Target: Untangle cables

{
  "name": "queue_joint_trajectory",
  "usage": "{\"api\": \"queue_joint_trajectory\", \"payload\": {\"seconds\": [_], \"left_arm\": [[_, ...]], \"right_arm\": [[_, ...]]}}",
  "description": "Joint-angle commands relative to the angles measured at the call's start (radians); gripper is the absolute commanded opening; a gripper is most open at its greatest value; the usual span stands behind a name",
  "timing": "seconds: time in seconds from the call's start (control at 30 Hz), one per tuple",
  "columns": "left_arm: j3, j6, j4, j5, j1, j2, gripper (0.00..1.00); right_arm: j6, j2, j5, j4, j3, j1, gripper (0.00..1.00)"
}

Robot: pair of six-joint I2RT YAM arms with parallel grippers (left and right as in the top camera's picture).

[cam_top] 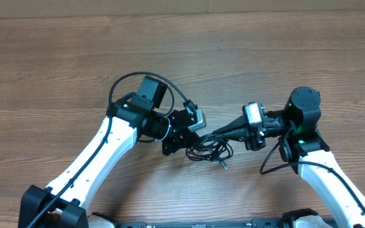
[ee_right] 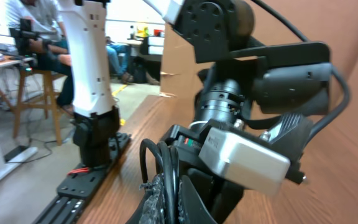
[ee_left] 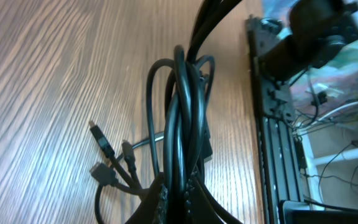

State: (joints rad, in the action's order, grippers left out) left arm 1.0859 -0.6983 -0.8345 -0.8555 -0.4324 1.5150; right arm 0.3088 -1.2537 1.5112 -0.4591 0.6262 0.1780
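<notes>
As both arms bend inward over the desk [cam_top: 75, 50], the left pincer [cam_top: 185, 143] clamps the cables [cam_top: 211, 151]; the right pincer [cam_top: 219, 133] pinches the same bundle from the opposite side; plug ends hang above the desk.

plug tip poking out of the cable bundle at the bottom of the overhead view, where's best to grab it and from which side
Probably the cord just behind the plug tip, coming straight down from above on the bundle's lower side in the overhead view. That end pokes out of the cables clear of the loops, so a grip there should catch no other strand.
</notes>
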Motion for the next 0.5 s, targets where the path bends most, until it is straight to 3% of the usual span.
{"api": "queue_joint_trajectory", "payload": {"seconds": [0.0, 0.23, 0.47], "left_arm": [[-0.004, 0.136, -0.006, 0.143, -0.005, 0.008, 0.04], [-0.004, 0.399, -0.008, 0.376, -0.005, 0.008, 0.04], [-0.004, 0.433, -0.011, 0.4, 0.0, 0.008, 0.04]], "right_arm": [[0.003, 0.018, -0.05, 0.0, 0.016, -0.01, 0.04], [0.002, 0.018, -0.195, 0.062, 0.016, -0.037, 0.04], [0.003, 0.018, -0.404, 0.225, 0.016, -0.071, 0.04]]}}
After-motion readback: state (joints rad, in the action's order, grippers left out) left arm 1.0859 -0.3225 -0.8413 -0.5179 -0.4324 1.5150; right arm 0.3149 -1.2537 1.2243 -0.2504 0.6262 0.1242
